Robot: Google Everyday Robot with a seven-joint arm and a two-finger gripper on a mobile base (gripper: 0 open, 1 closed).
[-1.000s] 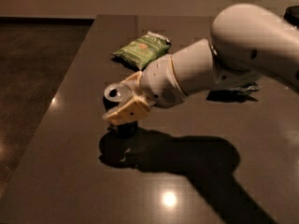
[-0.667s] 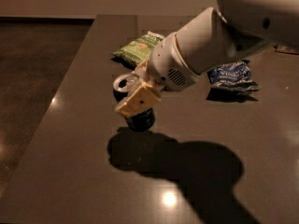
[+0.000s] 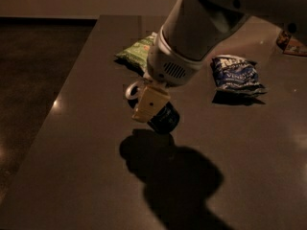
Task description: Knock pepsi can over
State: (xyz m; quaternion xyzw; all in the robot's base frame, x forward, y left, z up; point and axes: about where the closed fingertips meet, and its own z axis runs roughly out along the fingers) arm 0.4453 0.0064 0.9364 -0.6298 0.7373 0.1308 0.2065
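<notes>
The pepsi can (image 3: pixel 165 120) is a dark blue cylinder, tilted steeply with its silver top (image 3: pixel 131 90) pointing back-left and its base toward the front right. My gripper (image 3: pixel 150 110) is at the middle of the dark table (image 3: pixel 86 176), shut on the can. One tan finger (image 3: pixel 149 104) lies across the can's near side; the other is hidden behind it. The can looks held just off the table, with the arm's shadow below it.
A green snack bag (image 3: pixel 136 49) lies behind the gripper. A flat blue-and-white snack bag (image 3: pixel 235 74) lies to the right. An orange item (image 3: pixel 292 44) sits at the far right edge. The table's left edge (image 3: pixel 62 95) drops to dark floor.
The arm has swung to the right with the can in the gripper. The can is tilted further. More of the blue-and-white bag is uncovered.
</notes>
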